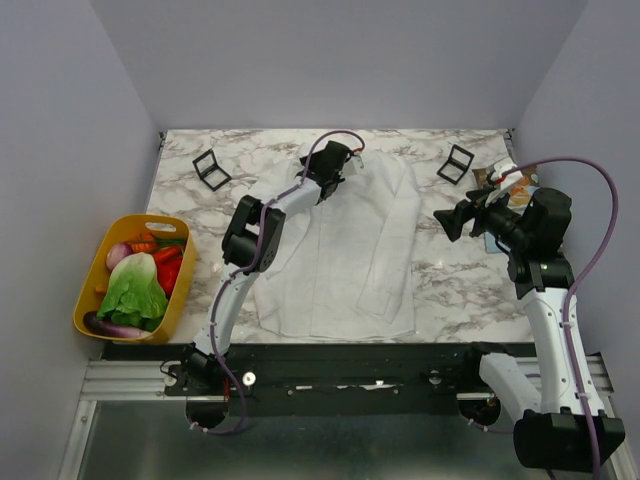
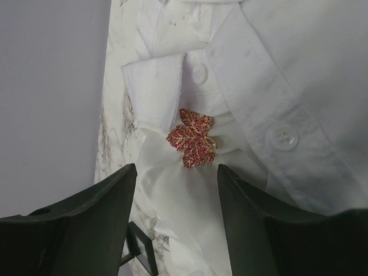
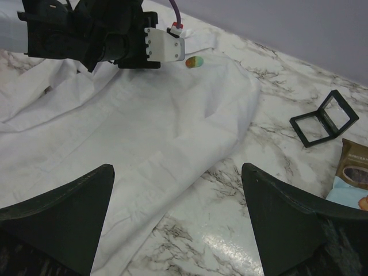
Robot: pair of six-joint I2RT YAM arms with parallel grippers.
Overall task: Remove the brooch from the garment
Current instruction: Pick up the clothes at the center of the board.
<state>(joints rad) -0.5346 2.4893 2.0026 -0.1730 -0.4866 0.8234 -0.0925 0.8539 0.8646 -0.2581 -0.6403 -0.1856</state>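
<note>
Plainly, the left pincer (image 2: 177, 178) is spread, its two dark fingers (image 2: 98, 213) standing at either side of the lower frame in the left wrist view and gripping nothing. Just above the gap between them sits the brooch (image 2: 192, 138), a red jewelled maple leaf with gold edging, pinned to a gathered fold of the garment (image 2: 299, 69). It touches neither finger. A folded cuff (image 2: 155, 80) lies above and left of it, and a white button (image 2: 283, 137) sits to its right.

From the top camera the white shirt lies spread flat at the centre of the marble desk (image 1: 450, 280), with the left pincer at its collar end, upper middle of the frame. The right pincer (image 3: 177, 172) is also spread wide and holds nothing, hanging over the desk at the right of that view, beside the shirt. Its own camera shows a small round pin (image 3: 195, 61), part green and part orange-red, on the shirt near the top of the frame; whether this is the leaf, I cannot tell. An open black palette (image 3: 322, 118) lies on the desk at the right.
</note>
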